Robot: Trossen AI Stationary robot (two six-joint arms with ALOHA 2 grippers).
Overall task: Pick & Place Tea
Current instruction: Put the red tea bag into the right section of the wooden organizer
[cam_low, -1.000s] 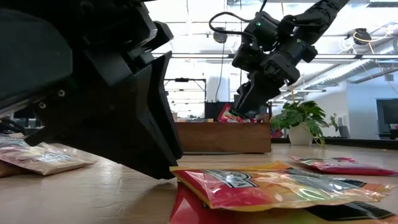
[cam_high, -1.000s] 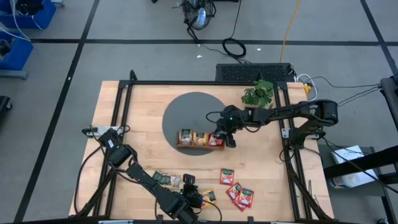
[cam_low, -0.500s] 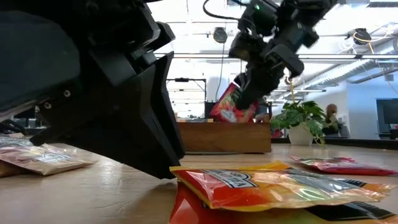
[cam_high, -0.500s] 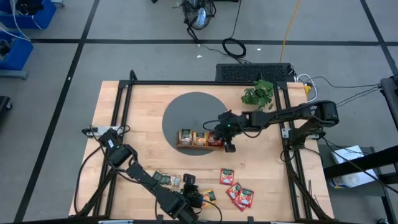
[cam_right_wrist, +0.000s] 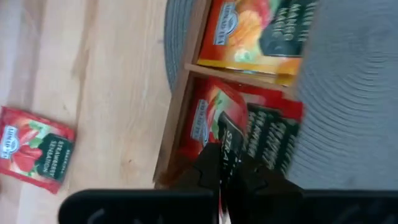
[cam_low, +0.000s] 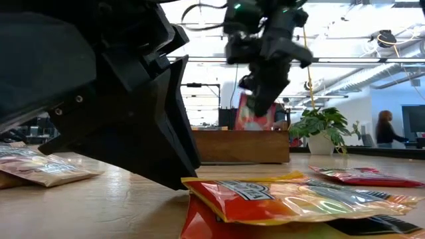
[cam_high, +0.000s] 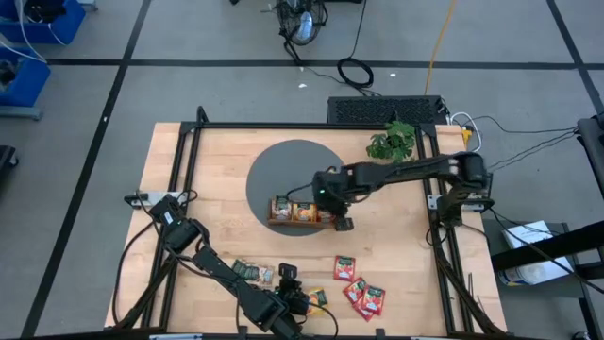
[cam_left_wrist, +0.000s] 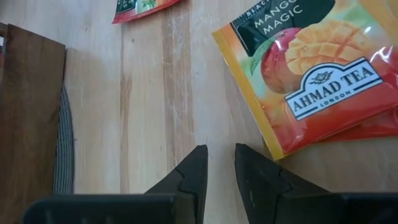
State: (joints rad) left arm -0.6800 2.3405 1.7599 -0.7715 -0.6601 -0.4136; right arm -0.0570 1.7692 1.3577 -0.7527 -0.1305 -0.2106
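Observation:
My right gripper (cam_high: 336, 210) hangs over the right compartment of the brown wooden tray (cam_high: 279, 223), shut on a red tea sachet (cam_low: 251, 114). The other two compartments hold orange sachets (cam_right_wrist: 249, 31) and a sachet (cam_high: 281, 206) at the left. My left gripper (cam_left_wrist: 221, 167) rests near the table's front edge, fingers slightly apart with only bare wood between them, beside an orange mango sachet (cam_left_wrist: 317, 74). Loose red sachets (cam_high: 359, 288) and dark green ones (cam_high: 247, 272) lie flat on the table. My right gripper pinches the red sachet below its upper edge (cam_right_wrist: 226, 148) between its two fingers (cam_right_wrist: 208, 171), which point steeply down from above. The sachet stands nearly upright beside them, its lower edge below the tray's rim (cam_low: 239, 133).
The tray sits on the near edge of a round grey mat (cam_high: 283, 170). A potted plant (cam_high: 392, 142) stands at the back right. A black frame rail (cam_high: 179, 161) borders the table. A person (cam_low: 385, 129) walks in the room behind.
My right gripper has shut on the red sachet in the tray's right compartment. It has risen, shifted toward the table's left and tipped to point more steeply down. The sachet has straightened in the compartment, from leaning to standing nearly upright.

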